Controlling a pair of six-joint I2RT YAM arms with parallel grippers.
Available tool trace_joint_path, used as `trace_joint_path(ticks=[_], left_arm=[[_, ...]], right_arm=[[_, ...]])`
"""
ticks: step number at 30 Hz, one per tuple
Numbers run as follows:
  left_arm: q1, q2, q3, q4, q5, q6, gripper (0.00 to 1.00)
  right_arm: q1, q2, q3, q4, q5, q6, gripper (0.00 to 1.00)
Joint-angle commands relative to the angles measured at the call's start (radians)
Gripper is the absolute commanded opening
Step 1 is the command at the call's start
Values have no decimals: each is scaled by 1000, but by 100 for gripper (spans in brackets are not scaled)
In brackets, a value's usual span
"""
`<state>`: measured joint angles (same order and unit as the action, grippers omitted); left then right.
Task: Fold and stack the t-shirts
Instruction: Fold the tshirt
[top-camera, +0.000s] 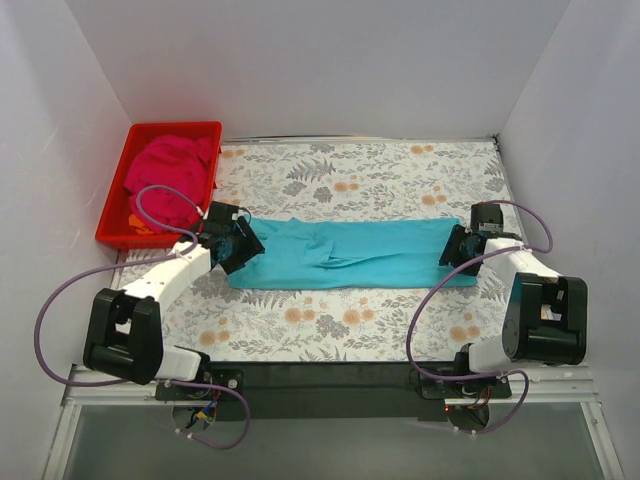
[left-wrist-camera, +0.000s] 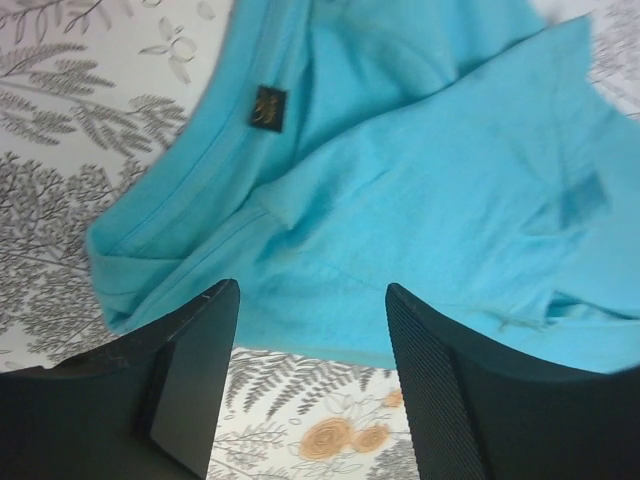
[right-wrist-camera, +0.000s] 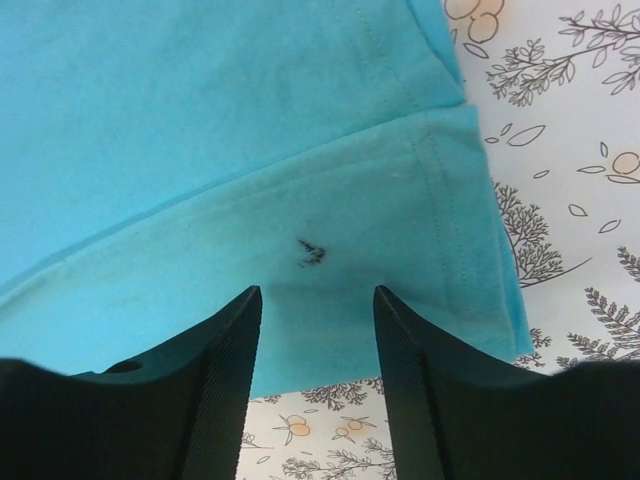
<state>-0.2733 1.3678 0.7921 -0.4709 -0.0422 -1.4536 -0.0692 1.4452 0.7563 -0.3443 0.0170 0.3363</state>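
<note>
The turquoise-blue t-shirt (top-camera: 350, 255) lies stretched across the middle of the table, folded into a long strip. My left gripper (top-camera: 238, 247) is open just above its left end, where the collar and a dark label (left-wrist-camera: 267, 106) show; the cloth (left-wrist-camera: 420, 170) lies ahead of the fingers. My right gripper (top-camera: 455, 250) is open over the right end, near the hem (right-wrist-camera: 440, 230) with the small dark mark (right-wrist-camera: 311, 253). Neither gripper holds cloth. The magenta-pink t-shirt (top-camera: 170, 175) sits bunched in the red tray (top-camera: 118, 215).
The red tray stands at the far left corner against the white wall. White walls enclose the table on three sides. The floral tablecloth (top-camera: 360, 180) covers the surface. Purple cables loop from both arms.
</note>
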Motion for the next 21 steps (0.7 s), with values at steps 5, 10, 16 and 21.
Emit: trace_joint_path(ticks=[5, 10, 16, 21], left_arm=[[-21, 85, 50, 17, 15, -16, 58], [-11, 117, -23, 40, -33, -24, 47], [52, 163, -37, 41, -59, 28, 45], [54, 153, 59, -6, -32, 70, 49]], right_arm=[[-3, -39, 5, 5, -26, 3, 50], [-46, -45, -52, 5, 12, 29, 50], [-179, -34, -97, 7, -3, 35, 50], [-199, -72, -83, 2, -9, 30, 50]])
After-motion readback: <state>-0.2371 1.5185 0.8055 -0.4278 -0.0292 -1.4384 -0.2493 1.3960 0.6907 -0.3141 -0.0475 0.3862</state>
